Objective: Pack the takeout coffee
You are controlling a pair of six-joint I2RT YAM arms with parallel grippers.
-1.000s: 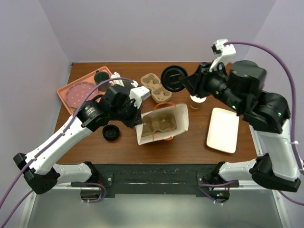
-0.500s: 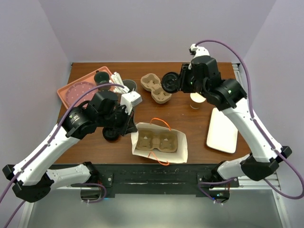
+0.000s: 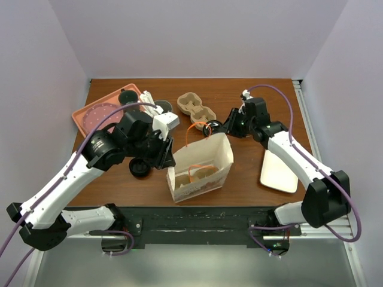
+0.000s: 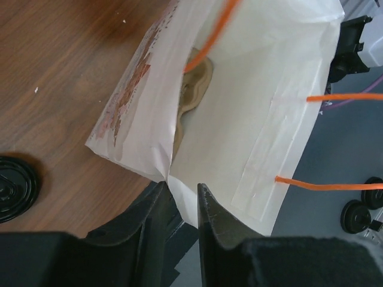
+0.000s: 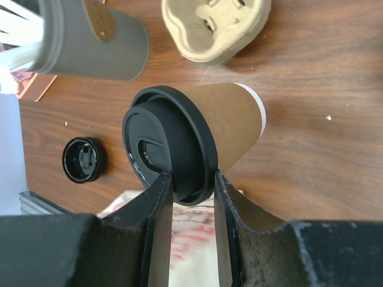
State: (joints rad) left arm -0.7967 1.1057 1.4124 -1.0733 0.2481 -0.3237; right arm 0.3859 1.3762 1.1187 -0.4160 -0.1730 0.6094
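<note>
The takeout coffee [image 5: 230, 119], a brown paper cup with a black lid, hangs tilted on its side. My right gripper [image 5: 192, 182] is shut on the lid's rim. In the top view the takeout coffee [image 3: 210, 128] and my right gripper [image 3: 220, 127] sit just past the far rim of the white paper bag [image 3: 210, 156]. The bag stands upright and open, with a cardboard cup carrier [image 3: 202, 173] inside. My left gripper [image 4: 179, 190] is at the white paper bag's [image 4: 251, 89] near-left corner. Its jaws stand apart, with the paper fold loose between them.
A second cardboard carrier [image 3: 196, 107] lies behind the bag. The grey tumbler [image 3: 160, 107], a dark mug [image 3: 127, 97] and an orange tray [image 3: 96, 118] are at the far left. A loose black lid [image 3: 139, 168] lies left of the bag and a white tray [image 3: 280, 164] to its right.
The open bag shifted and its tilt changed. My left gripper's jaws have parted. The right arm came down and forward with the cup, toward the bag's far rim.
</note>
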